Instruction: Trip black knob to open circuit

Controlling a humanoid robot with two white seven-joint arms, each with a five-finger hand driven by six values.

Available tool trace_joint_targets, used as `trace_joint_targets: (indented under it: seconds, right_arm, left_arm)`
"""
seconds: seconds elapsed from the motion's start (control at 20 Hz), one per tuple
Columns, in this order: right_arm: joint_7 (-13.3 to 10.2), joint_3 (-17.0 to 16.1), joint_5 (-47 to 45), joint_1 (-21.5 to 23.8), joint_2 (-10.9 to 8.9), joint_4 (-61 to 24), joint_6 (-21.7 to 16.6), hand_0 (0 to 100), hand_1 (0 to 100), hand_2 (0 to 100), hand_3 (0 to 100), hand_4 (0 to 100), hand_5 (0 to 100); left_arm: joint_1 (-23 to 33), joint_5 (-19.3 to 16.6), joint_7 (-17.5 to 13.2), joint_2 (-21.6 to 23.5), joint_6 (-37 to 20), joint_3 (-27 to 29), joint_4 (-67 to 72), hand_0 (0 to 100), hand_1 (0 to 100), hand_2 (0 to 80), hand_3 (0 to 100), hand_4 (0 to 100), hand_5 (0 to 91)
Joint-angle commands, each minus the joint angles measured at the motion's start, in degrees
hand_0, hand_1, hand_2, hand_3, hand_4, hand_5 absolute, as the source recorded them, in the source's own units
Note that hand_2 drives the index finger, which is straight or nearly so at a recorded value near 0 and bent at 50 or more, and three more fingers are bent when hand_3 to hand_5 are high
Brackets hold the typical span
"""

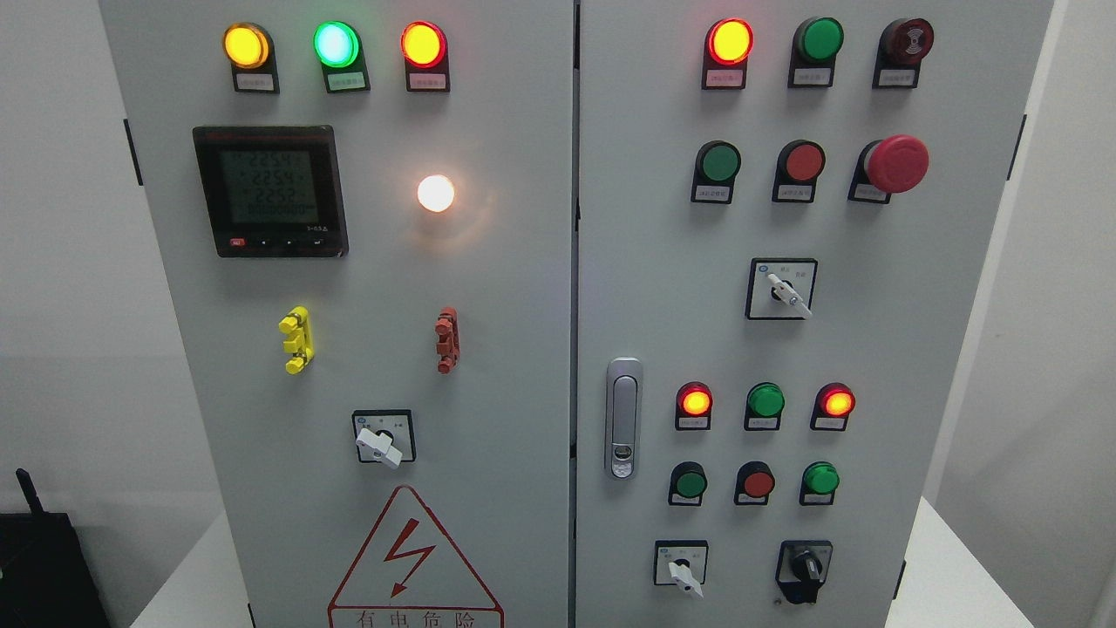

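Grey cabinet (488,288) fills frame. Black knob (804,565) sits lower right, grip upright. No hand visible, state unknowable; knob's side favours right arm.

Even, bright light fills the sharply focused head view, the grey cabinet (488,349) showing only faint shadows beneath its fittings, while the white lamp (435,193) blooms overexposed, throwing a warm glare around itself.

Head camera, close, squarely facing cabinet (540,262) doors
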Motion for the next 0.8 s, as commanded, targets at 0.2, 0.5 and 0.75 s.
trace_joint_targets:
  seconds: [0.2, 0.5, 0.75]
  right_arm:
    - [-1.5, 0.2, -0.2, 0.1, -0.25, -3.2, -2.7, 3, 22, 0, 97, 83, 83]
    - [-1.5, 0.2, -0.2, 0.3, -0.16, -5.5, -3.4, 4, 19, 0, 99, 84, 85]
    - [-1.6, 0.2, -0.2, 0.3, -0.16, -7.8, -4.4, 4, 18, 0, 99, 85, 85]
  left_arm:
    - [-0.1, 0.1, 0.0, -0.1, -0.2, 0.1, 0.0, 12, 39, 0.0, 0, 0, 0.0]
    - [-0.2, 0.1, 0.0, -0.1, -0.2, 0.1, 0.0, 12, 39, 0.0, 0, 0, 0.0]
    - [-0.1, 0.1, 0.0, -0.1, -0.2, 0.1, 0.0, 12, 39, 0.0, 0, 0, 0.0]
